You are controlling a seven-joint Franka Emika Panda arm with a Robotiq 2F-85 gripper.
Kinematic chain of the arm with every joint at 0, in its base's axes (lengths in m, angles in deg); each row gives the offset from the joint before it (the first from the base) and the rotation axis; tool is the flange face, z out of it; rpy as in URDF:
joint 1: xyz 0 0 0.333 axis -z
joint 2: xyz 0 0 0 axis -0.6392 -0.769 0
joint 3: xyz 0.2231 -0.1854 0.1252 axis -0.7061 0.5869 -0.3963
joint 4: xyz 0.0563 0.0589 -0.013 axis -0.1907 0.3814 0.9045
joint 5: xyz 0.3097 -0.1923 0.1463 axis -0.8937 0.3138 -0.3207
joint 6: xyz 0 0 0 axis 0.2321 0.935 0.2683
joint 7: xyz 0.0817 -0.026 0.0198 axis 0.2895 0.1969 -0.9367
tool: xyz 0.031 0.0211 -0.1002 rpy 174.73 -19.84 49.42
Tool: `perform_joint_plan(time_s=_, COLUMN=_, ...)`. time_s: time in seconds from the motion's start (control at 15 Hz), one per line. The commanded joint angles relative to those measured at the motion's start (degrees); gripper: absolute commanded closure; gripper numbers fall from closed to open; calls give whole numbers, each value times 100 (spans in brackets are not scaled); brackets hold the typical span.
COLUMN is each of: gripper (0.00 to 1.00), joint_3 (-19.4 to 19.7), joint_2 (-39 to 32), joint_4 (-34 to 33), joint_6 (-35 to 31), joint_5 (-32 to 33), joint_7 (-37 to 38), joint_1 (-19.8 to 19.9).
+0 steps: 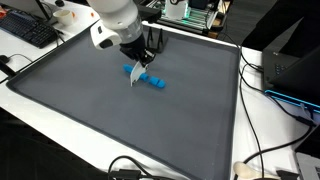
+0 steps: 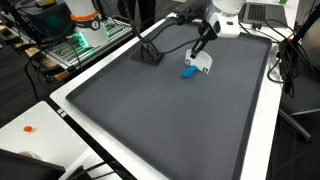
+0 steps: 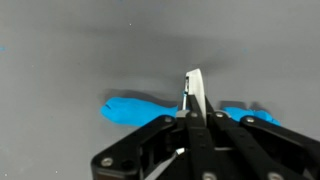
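Counts: one gripper [image 3: 193, 108], one white strip [image 3: 194, 88], one blue piece [image 3: 135, 108], one grey mat [image 1: 90, 110]. The jaws are pressed together and pinch the thin white strip edge-on; in the wrist view it sticks out past the fingertips, roughly upright. In an exterior view the strip [image 1: 135, 79] hangs just below the gripper [image 1: 137, 68], with its tip down at the blue piece [image 1: 150, 79]. Whether they touch, I can't tell. The blue piece is long, flat-looking and plain bright blue, and lies flat on the mat in the far half, near mid-width. In the wrist view it runs left to right under the fingers, rounded at the left end, middle hidden by the gripper. In an exterior view the blue piece [image 2: 188, 72] sits just beside the strip [image 2: 204, 63]. Also one black stand [image 2: 150, 54] on the mat's far edge, one keyboard [image 1: 27, 31] off the mat, and two white tables [image 2: 262, 140].
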Motion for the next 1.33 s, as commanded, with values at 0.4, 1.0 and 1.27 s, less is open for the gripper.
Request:
perform_joint_plan(time_s=0.4, gripper=99, joint_3=-86, joint_2=76, joint_4=71, joint_6=79, joint_5=-53, joint_7=15, joint_1=27)
perform_joint_plan(time_s=1.0, gripper=99, joint_3=38, joint_2=347, joint_4=102, joint_6=64, joint_5=77, joint_7=91, joint_1=42)
perform_joint_plan(time_s=1.27, gripper=99, joint_3=108, joint_2=394, joint_4=109, joint_6=54, joint_5=67, joint_7=82, joint_1=112)
